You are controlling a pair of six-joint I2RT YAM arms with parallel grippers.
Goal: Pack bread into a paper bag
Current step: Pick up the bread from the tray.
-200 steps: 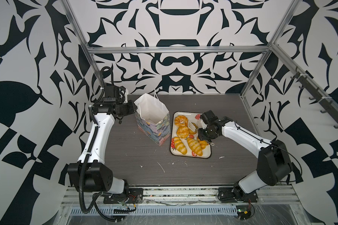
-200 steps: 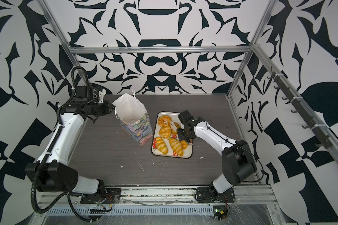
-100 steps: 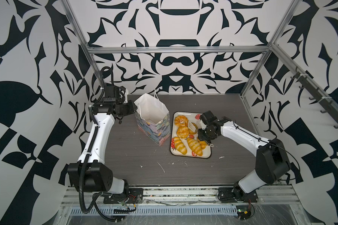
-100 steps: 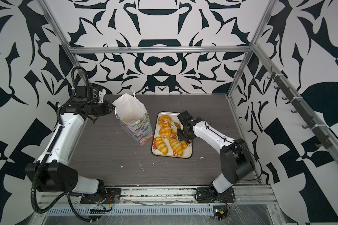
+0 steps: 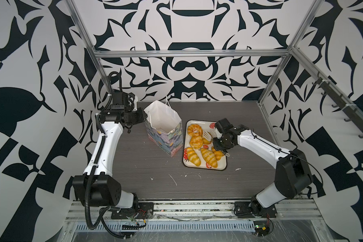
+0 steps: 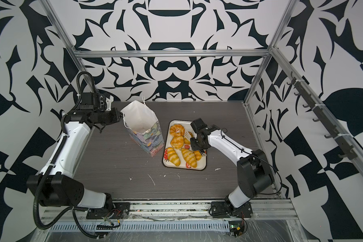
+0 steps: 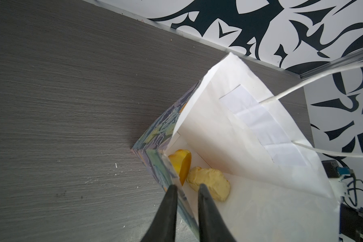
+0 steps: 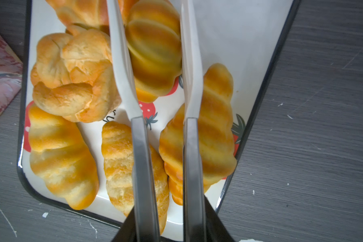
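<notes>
The right pincer (image 8: 146, 8) has drawn its long white blades inward over the last second, while the arm itself has barely shifted in the top views. The blades now press against both flanks of a ridged croissant (image 8: 153, 52). The grip looks freshly made, and I judge that the croissant has not yet left the strawberry tray (image 5: 203, 168). Five other pieces crowd round it: a split round bun (image 8: 71, 75) on one side, a long croissant (image 8: 210, 134) on the other. A lift could therefore nudge its neighbours.

The left pincer (image 7: 186, 188) is unchanged, loosely straddling the rim of the paper bag (image 7: 228, 134), one black finger inside the wall and one outside. That keeps the bag upright and its mouth open. The bag stands on the desk (image 7: 61, 94) just left of the tray, towards the far side. Two pieces of bread (image 7: 209, 182) already lie on its floor, so packing is under way, with most still to go.
</notes>
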